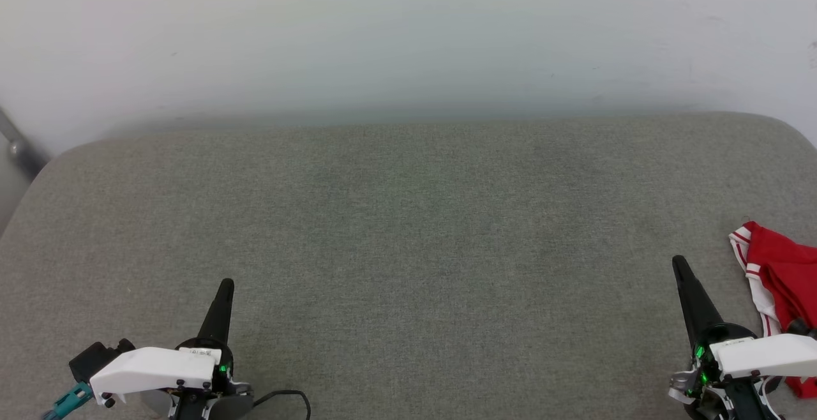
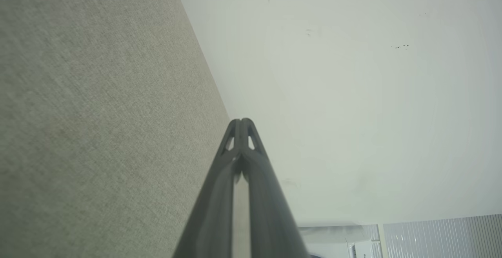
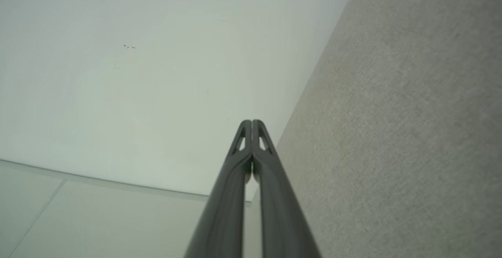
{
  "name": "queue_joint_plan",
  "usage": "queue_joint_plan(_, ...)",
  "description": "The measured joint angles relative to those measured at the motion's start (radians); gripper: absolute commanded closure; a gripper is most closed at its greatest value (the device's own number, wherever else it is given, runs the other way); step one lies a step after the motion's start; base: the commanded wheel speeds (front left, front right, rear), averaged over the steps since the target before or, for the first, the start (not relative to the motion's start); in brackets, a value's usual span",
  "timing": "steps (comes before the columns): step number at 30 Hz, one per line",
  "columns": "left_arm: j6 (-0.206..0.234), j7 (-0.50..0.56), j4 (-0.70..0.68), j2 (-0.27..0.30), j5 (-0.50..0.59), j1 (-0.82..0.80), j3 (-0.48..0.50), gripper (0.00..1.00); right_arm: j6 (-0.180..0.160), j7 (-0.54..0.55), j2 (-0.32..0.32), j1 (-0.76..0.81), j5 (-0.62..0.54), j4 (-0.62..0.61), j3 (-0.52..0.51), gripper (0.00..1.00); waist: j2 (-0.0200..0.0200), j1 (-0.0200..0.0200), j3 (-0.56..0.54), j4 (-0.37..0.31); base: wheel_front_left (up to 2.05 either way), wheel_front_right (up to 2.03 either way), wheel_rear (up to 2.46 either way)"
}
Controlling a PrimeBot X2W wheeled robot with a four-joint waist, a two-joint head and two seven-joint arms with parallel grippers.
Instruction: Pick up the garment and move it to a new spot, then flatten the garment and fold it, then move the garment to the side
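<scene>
Red garment (image 1: pixel 782 270) cut off at right edge.

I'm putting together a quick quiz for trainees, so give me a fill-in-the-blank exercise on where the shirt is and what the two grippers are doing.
1. The garment is mainly ____ with white striped trim.
2. It lies crumpled at the ____ edge of the head view.
3. The left gripper and the right gripper are both ____, holding nothing.
Missing words: red; right; shut.
</scene>
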Motion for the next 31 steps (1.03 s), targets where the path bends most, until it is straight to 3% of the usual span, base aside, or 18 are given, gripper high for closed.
queue_joint_plan(31, -0.044, 0.058, 0.013, -0.037, -0.177, -0.032, 0.06, 1.0, 0.0, 0.016, 0.002, -0.038, 0.232, 0.043, -0.014, 1.0, 0.0, 0.0, 0.01, 0.011, 0.0, 0.0, 0.0)
